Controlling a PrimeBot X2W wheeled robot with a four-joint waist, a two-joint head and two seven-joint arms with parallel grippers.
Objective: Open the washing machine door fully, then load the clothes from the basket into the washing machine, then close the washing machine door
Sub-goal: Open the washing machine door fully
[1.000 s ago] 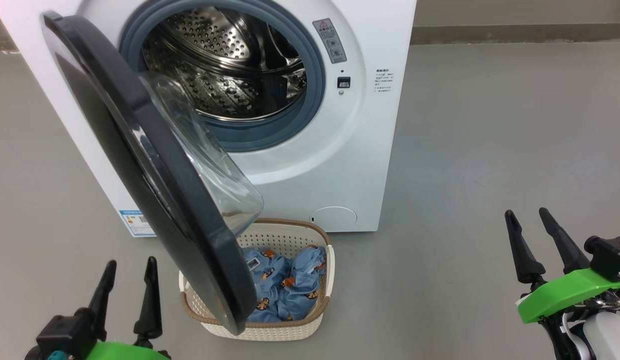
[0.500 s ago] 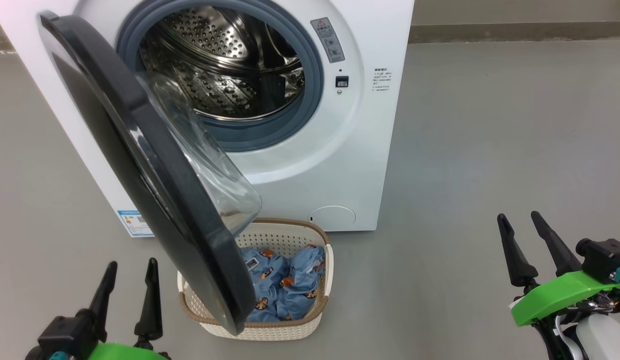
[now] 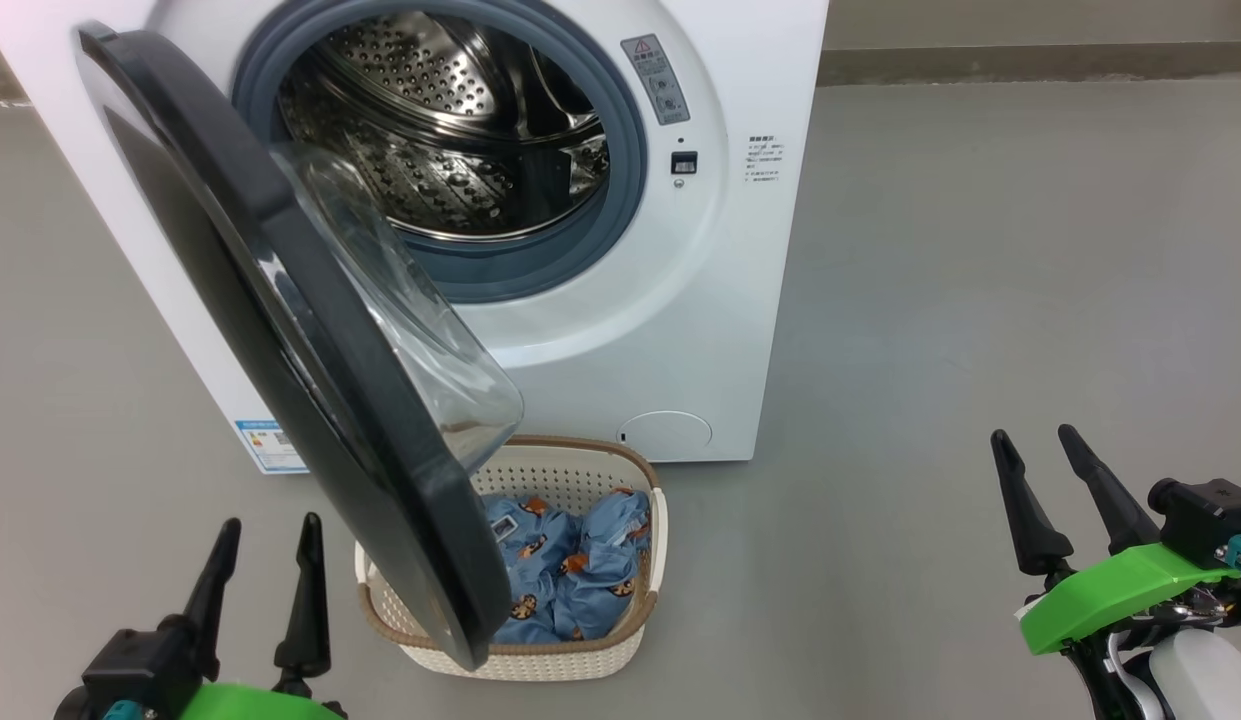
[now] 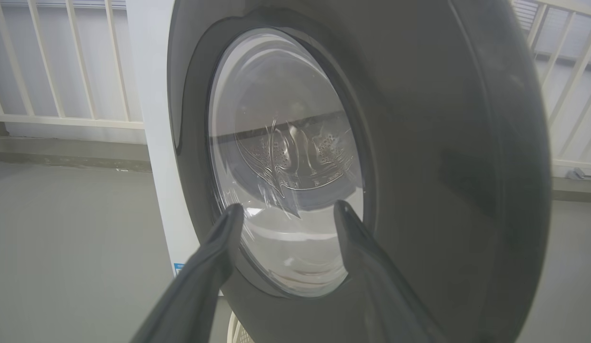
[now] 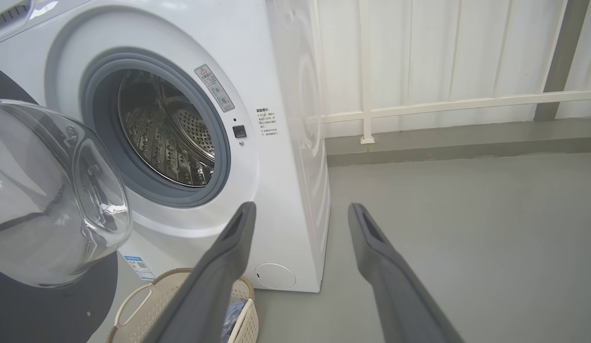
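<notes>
The door [image 3: 380, 450] stands half open at the left of the head view. Its round face runs aslant from the upper left of the frame down to the lower middle. The rim is wide, black and glossy. The clear glass bowl [image 3: 420, 340] in its centre bulges to the right, toward the mouth of the machine [image 3: 680, 320]. The machine is a smooth white box. A grey rubber gasket [image 3: 625, 190] rings the mouth, and behind it shines the steel drum [image 3: 430, 120], full of small holes. The basket [image 3: 580, 470] sits on the grey floor [image 3: 930, 300] just before the machine, at the lower middle. It is cream plastic with perforated walls and a brown woven-look rim; the door's lower edge covers its left part. The clothes [image 3: 570, 580] lie crumpled inside it, light blue cloth with orange-brown figures. The left gripper [image 3: 269, 523] at the lower left and the right gripper [image 3: 1032, 435] at the lower right both have their long dark fingers spread apart, pointing up the frame, and hold nothing.
</notes>
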